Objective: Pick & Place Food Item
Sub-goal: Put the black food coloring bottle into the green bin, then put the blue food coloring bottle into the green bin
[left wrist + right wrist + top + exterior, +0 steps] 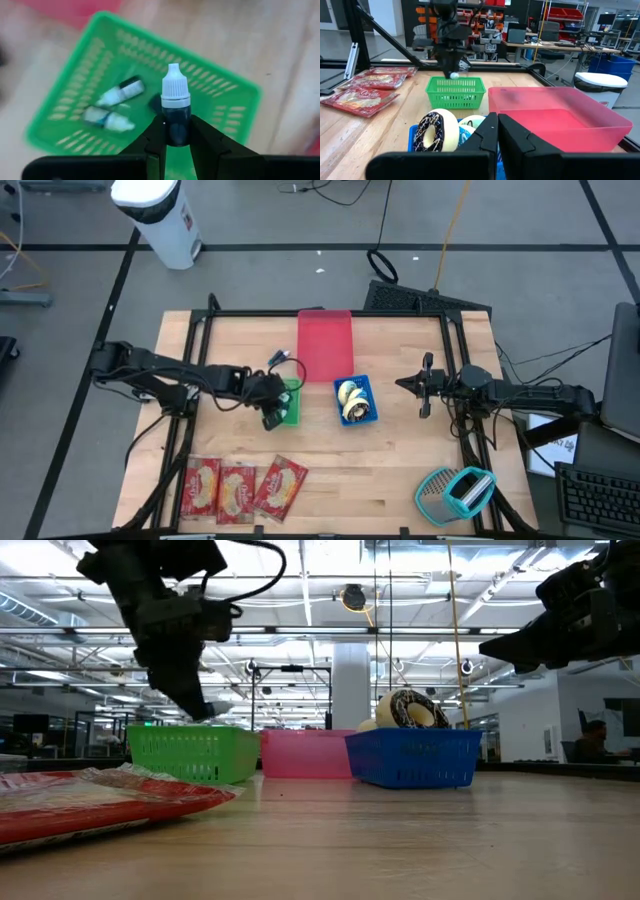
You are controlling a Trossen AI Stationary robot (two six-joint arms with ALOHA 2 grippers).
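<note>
My left gripper (272, 418) hangs over the green basket (291, 406) (220, 100), shut on a small dark dropper bottle with a white cap (175, 97). Two more small bottles (122, 92) (107, 119) lie on the basket's floor. The right wrist view shows the held bottle's white cap (454, 75) just above the basket's rim (456, 80). The blue basket (356, 402) to the right holds a chocolate-striped doughnut (437, 131) and other food. My right gripper (405, 383) waits shut, level, near the table's right side. My left gripper pinches the bottle's dark body (176, 129), below the cap, between its two fingers (159, 131). The fingers slant down from the table's left. The bottle lies along them, its capped end sticking out past the fingertips, lifted clear above the green basket.
A pink tray (326, 345) lies behind the two baskets. Three red snack packets (240, 487) lie side by side at the near left. A teal and grey object (455, 492) sits at the near right corner. Bare wood shows between the baskets and the front edge.
</note>
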